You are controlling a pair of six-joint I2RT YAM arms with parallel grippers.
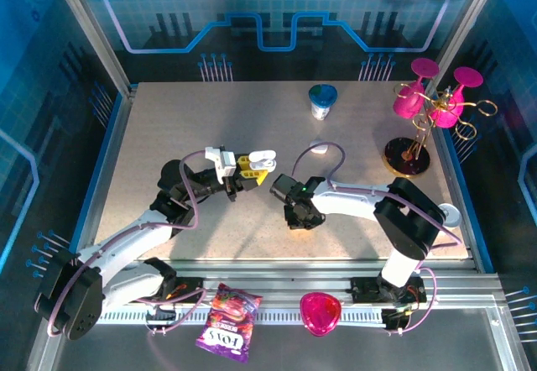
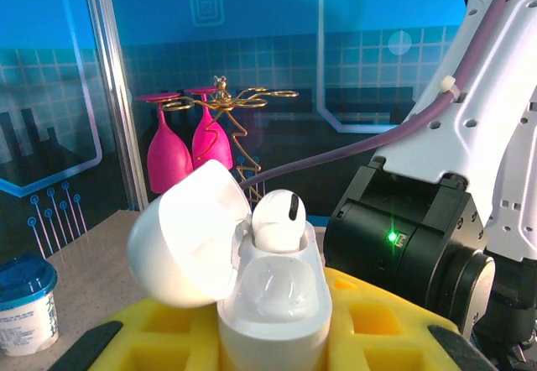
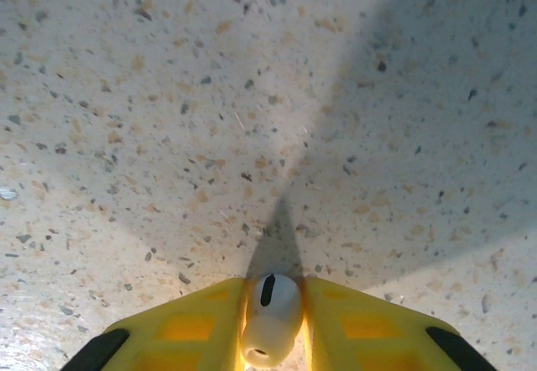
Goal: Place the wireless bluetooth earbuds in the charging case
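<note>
Near the centre of the table (image 1: pixel 151 136), the left gripper (image 1: pixel 254 164) was clamped shut on the open charging case (image 2: pixel 273 304), its lid (image 2: pixel 189 237) swung to twelve o'clock and a seated earbud (image 2: pixel 277 220) inside; at its four o'clock, the right gripper (image 3: pixel 273 291), jaws nearly closed, pinched a second earbud (image 3: pixel 270 321) above the surface.

The left arm (image 1: pixel 134 237) runs from its near-left base out over the table (image 1: pixel 168 128) with its elbow bent. The left hand (image 2: pixel 273 333) is held level, facing the right arm, its yellow fingers (image 2: pixel 168 329) clamped on the sides of the open charging case (image 2: pixel 273 304). The right arm (image 1: pixel 361 199) folds at the elbow and stretches leftward, wrist turned down. The right hand (image 3: pixel 274 287) points at the table, pinching an earbud (image 3: pixel 270 316) between its fingers.
</note>
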